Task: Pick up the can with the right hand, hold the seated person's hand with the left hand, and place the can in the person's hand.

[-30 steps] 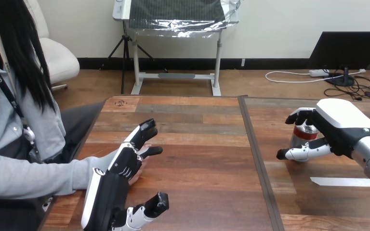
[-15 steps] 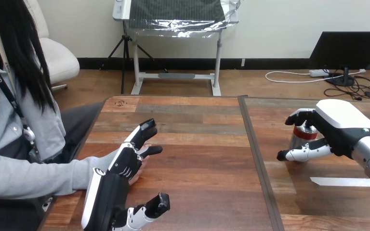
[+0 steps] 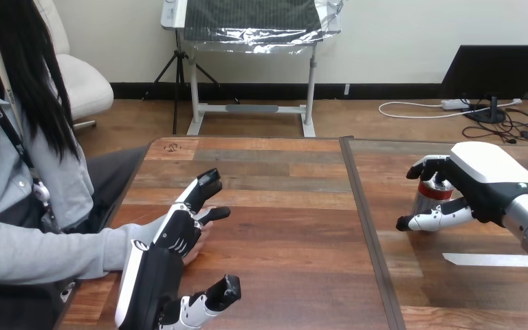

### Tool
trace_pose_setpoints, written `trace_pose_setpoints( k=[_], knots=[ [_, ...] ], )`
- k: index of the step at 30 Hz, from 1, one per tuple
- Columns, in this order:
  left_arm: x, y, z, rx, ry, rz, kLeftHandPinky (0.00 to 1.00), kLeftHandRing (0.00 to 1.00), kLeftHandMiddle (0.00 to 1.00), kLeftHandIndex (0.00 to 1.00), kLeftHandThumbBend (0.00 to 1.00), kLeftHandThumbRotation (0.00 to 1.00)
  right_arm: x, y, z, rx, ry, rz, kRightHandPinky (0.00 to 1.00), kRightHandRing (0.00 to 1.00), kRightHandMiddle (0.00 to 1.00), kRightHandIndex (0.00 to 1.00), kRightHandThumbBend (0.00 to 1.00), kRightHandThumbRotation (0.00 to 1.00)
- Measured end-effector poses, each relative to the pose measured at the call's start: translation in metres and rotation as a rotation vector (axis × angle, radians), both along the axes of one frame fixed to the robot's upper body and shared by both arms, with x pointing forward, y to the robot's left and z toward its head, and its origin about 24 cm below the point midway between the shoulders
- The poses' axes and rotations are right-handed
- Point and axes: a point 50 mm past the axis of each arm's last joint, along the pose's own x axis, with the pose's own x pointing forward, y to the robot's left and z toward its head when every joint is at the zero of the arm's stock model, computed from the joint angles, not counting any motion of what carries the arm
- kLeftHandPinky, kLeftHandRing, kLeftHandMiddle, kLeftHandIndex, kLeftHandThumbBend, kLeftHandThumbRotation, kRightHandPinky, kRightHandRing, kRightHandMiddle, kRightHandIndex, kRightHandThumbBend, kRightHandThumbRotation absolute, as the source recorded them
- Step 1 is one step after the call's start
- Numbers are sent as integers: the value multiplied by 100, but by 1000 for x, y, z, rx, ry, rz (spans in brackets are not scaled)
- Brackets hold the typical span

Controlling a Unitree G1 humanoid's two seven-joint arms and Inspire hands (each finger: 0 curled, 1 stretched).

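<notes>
One can (image 3: 426, 197) (upright) within the curled right hand (image 3: 481, 180); left hand (image 3: 157, 271) straight-fingered over the person's hand (image 3: 196, 249).

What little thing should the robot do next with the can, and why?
Probably lift the can a little off the table. The right hand has its fingers and thumb curled round the can, which stands on the table at the right, far from the person's hand. That hand lies at the left, under the left hand with its straight fingers.
</notes>
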Motion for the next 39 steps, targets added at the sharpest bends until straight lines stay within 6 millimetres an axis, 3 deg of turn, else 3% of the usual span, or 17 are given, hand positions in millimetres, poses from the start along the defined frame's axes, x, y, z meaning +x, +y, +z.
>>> trace_pose_setpoints(
  k=[39],
  knots=[
    [0, 1, 0, -10, 0, 5, 80, 90, 91, 88, 100, 69, -1, -1, 7, 37, 0, 24, 58, 65, 71, 75, 84, 60]
  ],
)
